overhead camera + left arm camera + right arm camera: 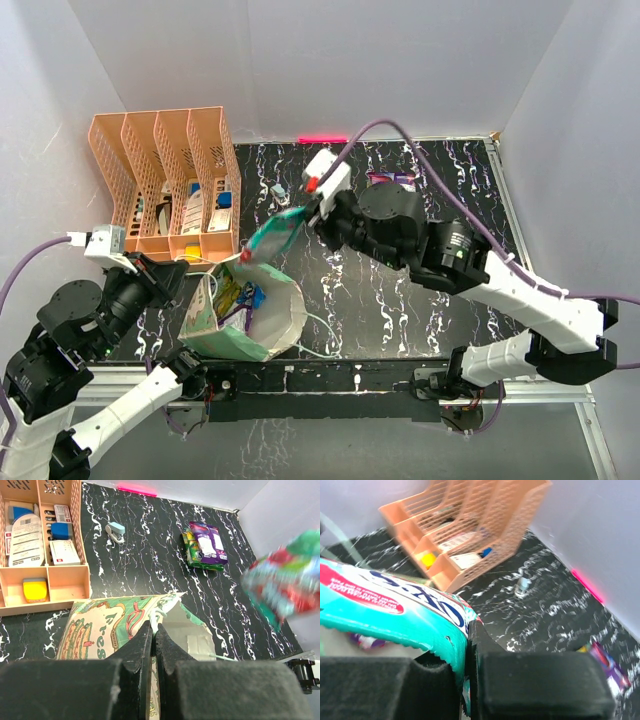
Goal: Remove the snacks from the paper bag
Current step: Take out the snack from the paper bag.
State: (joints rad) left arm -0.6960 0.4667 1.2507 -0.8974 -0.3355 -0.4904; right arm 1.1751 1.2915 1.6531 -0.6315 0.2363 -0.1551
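Though white-walled, black marbled table [400,300].

Shiny foil film is seen on the teal packet [275,232], same on the purple packet [210,542] at 1 o'clock. The paper bag [270,325] is matt printed paper, the orange file rack [165,160] perforated plastic, the table [380,290] glossy-ish black marble-look.

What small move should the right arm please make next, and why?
Probably carry the teal packet toward the purple packet and set it down: the right tool holds it above the paper bag, whose handle the left tool pinches.
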